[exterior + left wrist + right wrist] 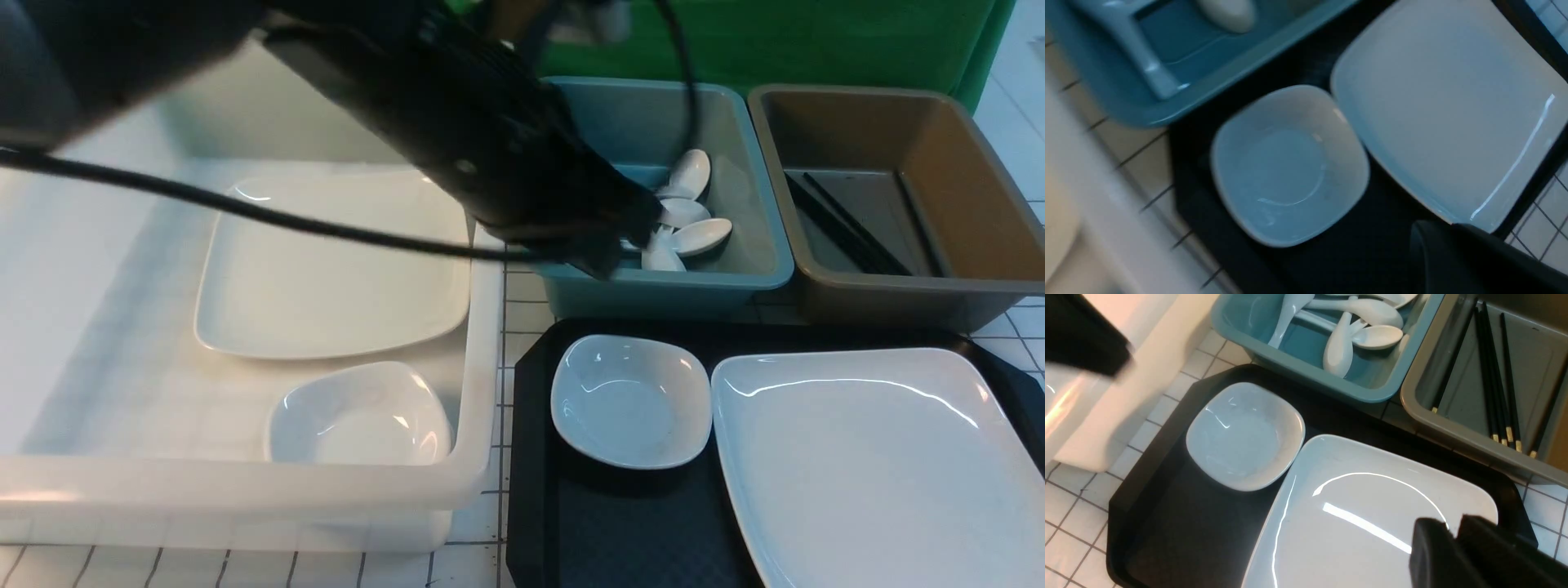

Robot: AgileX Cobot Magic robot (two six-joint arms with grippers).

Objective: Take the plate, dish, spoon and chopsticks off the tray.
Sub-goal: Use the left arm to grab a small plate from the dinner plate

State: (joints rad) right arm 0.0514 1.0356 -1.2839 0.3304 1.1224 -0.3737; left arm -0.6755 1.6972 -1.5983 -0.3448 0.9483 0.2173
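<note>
The black tray [637,523] [1180,522] carries a small white dish [630,400] [1288,165] [1245,435] and, touching it on the right, the large white plate [873,465] [1449,106] [1363,522]. Several white spoons [686,216] [1339,347] lie in the teal bin, and the black chopsticks [849,224] [1492,375] lie in the brown bin. My left gripper [608,260] [1447,226] hangs over the teal bin's front left corner, shut and empty. My right gripper [1451,528] hovers over a corner of the plate, its tips nearly together and holding nothing. It is out of the front view.
The teal bin [653,298] and the brown bin [898,306] stand side by side just behind the tray. A big white bin [245,486] on the left holds another square plate [335,261] and a small dish [359,416]. The left arm and its cable cross above it.
</note>
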